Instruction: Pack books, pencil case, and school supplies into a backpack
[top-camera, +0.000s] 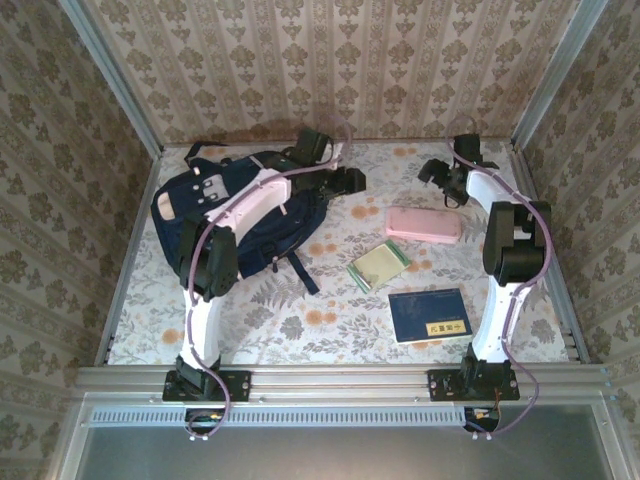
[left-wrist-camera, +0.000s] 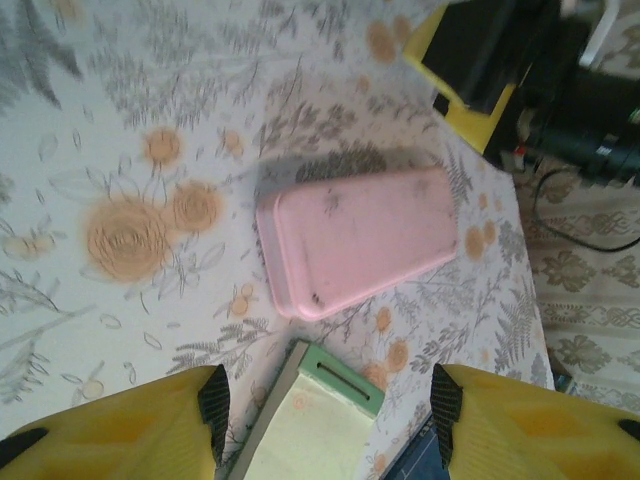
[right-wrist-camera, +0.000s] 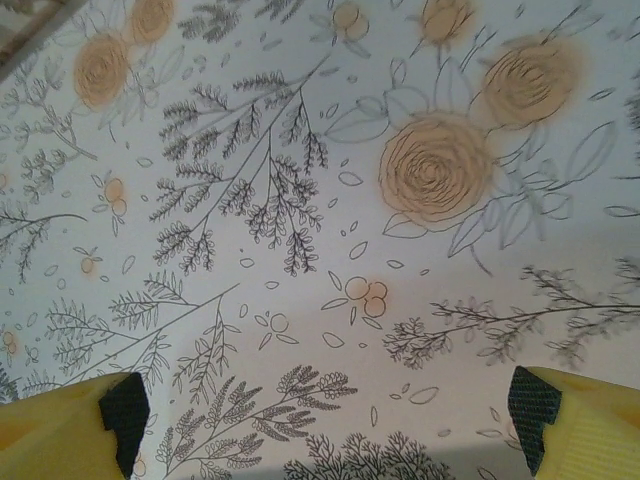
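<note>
The navy backpack (top-camera: 235, 215) lies at the back left of the table. My left gripper (top-camera: 348, 180) hovers just off its right edge, open with nothing between its fingers (left-wrist-camera: 215, 400). Ahead of the left gripper (left-wrist-camera: 325, 405) lies the pink pencil case (left-wrist-camera: 355, 240) (top-camera: 424, 225), and the green-and-white pad (left-wrist-camera: 310, 420) (top-camera: 380, 264) is below the jaws. A navy book with a yellow label (top-camera: 430, 314) lies near the front, its corner (left-wrist-camera: 420, 462) showing by the pad. My right gripper (top-camera: 437, 172) hangs open over bare tablecloth at the back right, its jaws (right-wrist-camera: 328, 408) wide and empty.
Patterned walls close in the table (top-camera: 150, 310) on three sides. A strap of the backpack (top-camera: 300, 270) trails toward the middle. Part of the right arm (left-wrist-camera: 580, 110) sits beyond the pencil case in the left wrist view. Flowered cloth lies under the right gripper (right-wrist-camera: 430, 170).
</note>
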